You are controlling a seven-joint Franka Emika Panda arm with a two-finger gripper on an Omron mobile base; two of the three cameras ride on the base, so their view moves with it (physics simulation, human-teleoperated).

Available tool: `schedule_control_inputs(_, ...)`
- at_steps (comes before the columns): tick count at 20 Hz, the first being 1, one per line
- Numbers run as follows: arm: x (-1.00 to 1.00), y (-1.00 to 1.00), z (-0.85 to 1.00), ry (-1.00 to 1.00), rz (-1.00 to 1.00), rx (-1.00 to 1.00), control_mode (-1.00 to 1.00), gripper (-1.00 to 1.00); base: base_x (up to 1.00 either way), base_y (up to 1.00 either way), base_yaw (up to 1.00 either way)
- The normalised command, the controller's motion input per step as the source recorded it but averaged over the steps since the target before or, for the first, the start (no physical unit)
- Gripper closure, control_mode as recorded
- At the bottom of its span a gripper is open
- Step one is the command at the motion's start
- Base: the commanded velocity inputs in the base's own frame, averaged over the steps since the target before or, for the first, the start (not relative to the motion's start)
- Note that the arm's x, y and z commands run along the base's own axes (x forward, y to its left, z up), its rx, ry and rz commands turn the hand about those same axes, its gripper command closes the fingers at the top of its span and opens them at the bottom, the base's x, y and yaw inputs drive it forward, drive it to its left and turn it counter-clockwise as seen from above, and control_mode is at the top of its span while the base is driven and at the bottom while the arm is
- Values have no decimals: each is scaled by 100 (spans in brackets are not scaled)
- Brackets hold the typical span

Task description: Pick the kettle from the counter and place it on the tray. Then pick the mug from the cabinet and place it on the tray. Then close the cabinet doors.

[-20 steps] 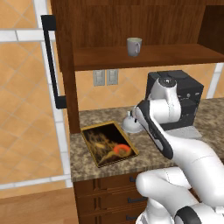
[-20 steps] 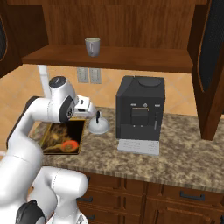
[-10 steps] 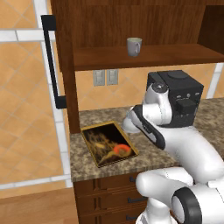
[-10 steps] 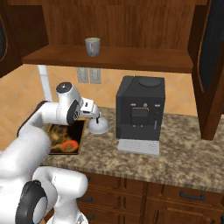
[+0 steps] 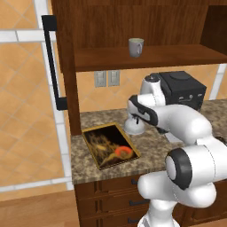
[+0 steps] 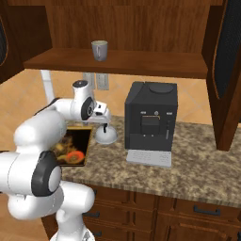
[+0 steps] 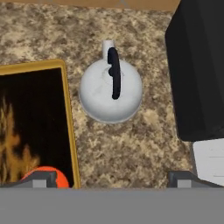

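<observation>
The silvery-white kettle (image 7: pixel 110 89) with its black arched handle stands on the granite counter (image 7: pixel 131 148), between the tray (image 7: pixel 70 127) and a black coffee machine. My gripper (image 7: pixel 113 179) hangs open straight above it, its fingertips (image 7: pixel 39 177) spread wide and holding nothing. From the base, the gripper (image 5: pixel 135 117) sits just over the kettle (image 5: pixel 134 127), right of the gold-rimmed tray (image 5: pixel 111 144). The grey-beige mug (image 5: pixel 136 47) stands on the shelf of the open cabinet (image 5: pixel 146 57). From the other side I see the kettle (image 6: pixel 107 136), the gripper (image 6: pixel 104 124) and the mug (image 6: pixel 99 49).
A black coffee machine (image 6: pixel 150 121) stands close to the kettle's right. Both cabinet doors stand open: the left door (image 5: pixel 53 62) with its long black handle, the right door (image 6: pixel 228 66). Two wall outlets (image 5: pixel 107 78) sit behind the kettle. Drawers run under the counter.
The arm has folded down and forward, bringing the hand toward the kettle. The jaws stay wide open; kettle, mug and tray have not moved.
</observation>
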Motion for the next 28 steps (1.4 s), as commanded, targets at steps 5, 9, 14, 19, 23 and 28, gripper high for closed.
schedule_control_inputs(5,28,-11,-38,4,0,-6,-100,-100,0,0,0)
schedule_control_inputs(9,16,-8,-36,0,0,-3,-100,-100,0,0,0)
schedule_control_inputs(14,16,0,-30,0,0,0,-100,-100,0,0,0)
schedule_control_inputs(19,24,-1,-18,0,0,0,-100,-100,0,0,0)
schedule_control_inputs(23,24,0,-13,0,1,0,-100,-100,0,0,0)
schedule_control_inputs(28,22,0,-12,-1,0,0,-100,-100,0,0,0)
